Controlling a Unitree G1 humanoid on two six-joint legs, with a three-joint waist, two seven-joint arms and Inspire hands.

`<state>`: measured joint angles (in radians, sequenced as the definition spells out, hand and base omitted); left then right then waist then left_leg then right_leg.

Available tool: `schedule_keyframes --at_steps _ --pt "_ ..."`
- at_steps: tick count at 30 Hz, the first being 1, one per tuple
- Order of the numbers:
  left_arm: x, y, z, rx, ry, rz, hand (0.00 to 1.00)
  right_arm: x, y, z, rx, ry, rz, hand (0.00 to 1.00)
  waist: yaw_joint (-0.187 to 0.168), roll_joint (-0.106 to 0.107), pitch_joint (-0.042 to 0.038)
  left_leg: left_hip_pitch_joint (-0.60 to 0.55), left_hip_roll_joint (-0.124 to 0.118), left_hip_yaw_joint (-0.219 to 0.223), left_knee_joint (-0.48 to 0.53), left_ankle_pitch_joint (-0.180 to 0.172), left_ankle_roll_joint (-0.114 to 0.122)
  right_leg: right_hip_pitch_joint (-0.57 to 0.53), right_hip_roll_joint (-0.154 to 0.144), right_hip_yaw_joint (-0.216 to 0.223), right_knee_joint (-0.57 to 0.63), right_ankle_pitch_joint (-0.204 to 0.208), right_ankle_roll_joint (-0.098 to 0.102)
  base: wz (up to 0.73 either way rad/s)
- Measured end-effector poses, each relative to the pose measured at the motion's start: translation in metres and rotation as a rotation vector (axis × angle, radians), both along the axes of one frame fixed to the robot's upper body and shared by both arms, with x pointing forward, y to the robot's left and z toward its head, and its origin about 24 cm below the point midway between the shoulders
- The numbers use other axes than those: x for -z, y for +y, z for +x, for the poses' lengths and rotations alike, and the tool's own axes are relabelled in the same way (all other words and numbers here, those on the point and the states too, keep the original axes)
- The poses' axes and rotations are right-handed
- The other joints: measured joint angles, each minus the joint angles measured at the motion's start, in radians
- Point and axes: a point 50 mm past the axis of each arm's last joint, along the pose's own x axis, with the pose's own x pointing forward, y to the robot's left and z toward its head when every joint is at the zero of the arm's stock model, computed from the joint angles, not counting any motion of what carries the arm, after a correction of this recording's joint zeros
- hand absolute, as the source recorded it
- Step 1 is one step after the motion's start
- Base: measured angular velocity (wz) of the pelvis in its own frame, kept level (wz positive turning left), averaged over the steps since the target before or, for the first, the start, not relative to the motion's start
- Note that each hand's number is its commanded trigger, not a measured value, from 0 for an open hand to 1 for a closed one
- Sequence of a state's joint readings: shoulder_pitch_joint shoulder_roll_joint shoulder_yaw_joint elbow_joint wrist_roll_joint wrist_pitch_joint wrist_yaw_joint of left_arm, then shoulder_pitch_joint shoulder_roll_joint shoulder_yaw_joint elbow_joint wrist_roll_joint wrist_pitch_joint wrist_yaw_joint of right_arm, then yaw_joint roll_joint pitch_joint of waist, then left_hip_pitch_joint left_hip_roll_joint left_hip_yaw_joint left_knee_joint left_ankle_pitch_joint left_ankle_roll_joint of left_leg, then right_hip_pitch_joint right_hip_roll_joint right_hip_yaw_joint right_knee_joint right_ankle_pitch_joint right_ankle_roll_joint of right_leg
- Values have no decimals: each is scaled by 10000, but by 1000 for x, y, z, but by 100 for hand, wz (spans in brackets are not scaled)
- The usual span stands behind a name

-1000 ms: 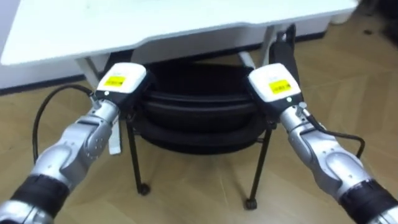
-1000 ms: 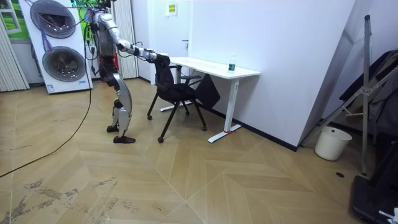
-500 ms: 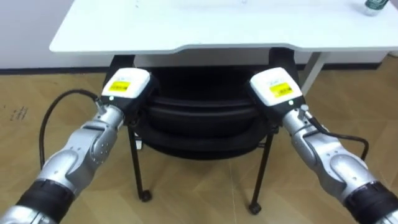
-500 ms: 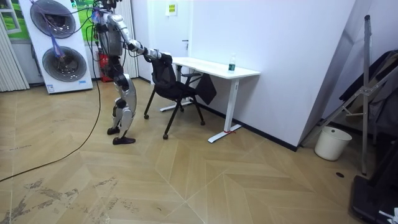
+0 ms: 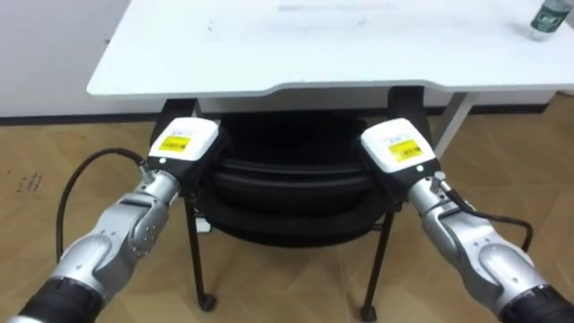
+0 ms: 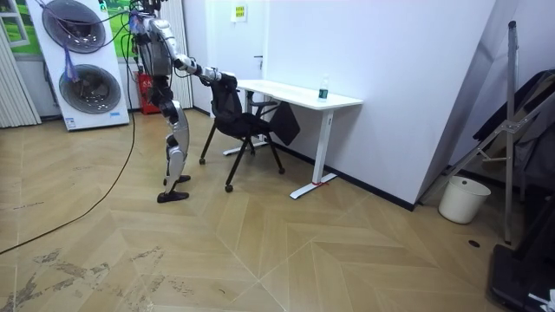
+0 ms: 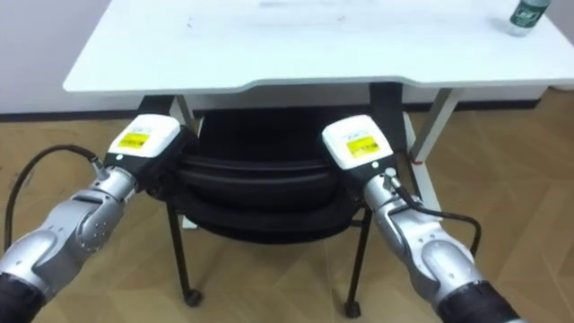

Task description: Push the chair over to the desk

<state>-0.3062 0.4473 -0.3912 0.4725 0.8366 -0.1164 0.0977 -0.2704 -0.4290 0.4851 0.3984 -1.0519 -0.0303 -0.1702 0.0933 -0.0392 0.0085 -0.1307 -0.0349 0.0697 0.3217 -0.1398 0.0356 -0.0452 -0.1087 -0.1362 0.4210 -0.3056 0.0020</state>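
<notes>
A black chair [image 5: 291, 175] on thin wheeled legs stands in front of me, its seat partly under the white desk [image 5: 314, 45]. My left hand [image 5: 184, 144] rests at the left top corner of the backrest and my right hand [image 5: 399, 148] at the right top corner. Both show their backs, and the fingers are hidden beyond the backrest. In the room view I stand upright behind the chair [image 6: 243, 121], both arms stretched out to it, with the desk [image 6: 299, 91] beyond.
A green bottle [image 5: 547, 20] stands at the desk's far right. Two stacked washing machines [image 6: 82, 61] are behind me. A white bucket [image 6: 460, 198] and a leaning frame [image 6: 507, 130] stand at the room view's right. Open wooden floor lies around.
The chair has rolled further toward and under the desk. I have stepped forward behind it, and the desk now shows more squarely ahead. Both hands stay on the backrest.
</notes>
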Motion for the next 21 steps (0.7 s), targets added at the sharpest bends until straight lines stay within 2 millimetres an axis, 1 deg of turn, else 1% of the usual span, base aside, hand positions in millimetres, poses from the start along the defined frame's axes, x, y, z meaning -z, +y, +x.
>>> schedule_keyframes --at_steps 1,2,3,4,5,6,7,8,9,10,11,12,13,14,17,21 --pt "1 0 0 5 59 -5 100 0 0 0 -7 65 -32 100 -2 0 1 73 -31 86 19 -58 49 28 -74 7 55 -25 46 -11" --pt "1 -1 0 9 86 -39 100 0 -1 0 2 79 -57 100 -36 11 13 118 -110 105 107 -142 105 -2 -169 72 330 -89 155 -9" --pt "1 -2 0 6 102 -53 100 0 -1 0 8 83 -75 100 -33 24 18 129 -140 133 182 -203 134 -56 -223 127 492 -117 204 -13" --pt "2 -2 -1 40 164 -50 100 0 -2 0 19 113 -95 100 -15 55 52 192 -162 240 309 -325 200 -168 -290 218 855 -136 236 -23" --pt "2 -2 -1 93 223 -16 100 1 -2 0 20 178 -109 100 40 72 64 230 -133 384 452 -464 261 -263 -320 237 1169 -136 237 -27" --pt "2 -2 -1 103 243 -2 100 2 -1 -1 23 210 -107 100 75 78 83 258 -121 437 550 -549 273 -265 -334 233 1245 -136 237 -36" --pt "2 -2 -1 86 289 -8 100 2 -1 -1 35 242 -77 100 212 90 107 314 -74 640 610 -696 333 -286 -379 211 1364 -139 243 -46" --pt "1 -1 0 79 292 -35 100 2 -1 -1 43 230 -60 100 335 121 126 332 -51 830 700 -803 393 -284 -445 100 1322 -149 262 -49" --pt "1 -1 0 89 277 -51 100 2 -1 -1 48 203 -22 100 382 146 143 324 -29 925 753 -857 422 -294 -444 16 1308 -138 295 -49" --pt "0 0 0 89 248 -47 100 2 0 -1 74 142 37 100 489 160 149 312 2 1105 772 -911 473 -353 -431 -23 1256 -90 392 -45" --pt "-3 1 1 70 120 -56 100 0 3 1 58 57 112 80 549 148 143 223 32 1237 785 -932 512 -393 -416 -36 1028 -45 469 -40" --pt "-5 2 2 53 74 -36 63 -1 4 2 53 7 150 12 540 146 142 159 49 1271 811 -939 530 -392 -394 -37 876 -18 514 -30" --pt "-7 4 2 10 5 18 48 -2 6 3 53 -113 214 0 541 153 140 64 71 1326 813 -932 561 -359 -339 -25 528 70 573 -15" --pt "-8 5 2 -9 -90 50 0 -2 7 3 74 -192 272 0 520 173 130 19 96 1327 743 -895 611 -281 -273 -32 182 218 593 -10" --pt "-12 3 3 5 -216 69 0 -4 6 4 316 -145 669 0 485 160 114 16 105 1346 525 -796 694 -169 -215 -49 -326 552 665 -4" --pt "-15 2 5 -279 -266 -62 0 -5 2 4 616 171 1247 0 375 148 105 -1 106 1363 341 -698 769 -63 -150 -51 -781 847 724 -2"
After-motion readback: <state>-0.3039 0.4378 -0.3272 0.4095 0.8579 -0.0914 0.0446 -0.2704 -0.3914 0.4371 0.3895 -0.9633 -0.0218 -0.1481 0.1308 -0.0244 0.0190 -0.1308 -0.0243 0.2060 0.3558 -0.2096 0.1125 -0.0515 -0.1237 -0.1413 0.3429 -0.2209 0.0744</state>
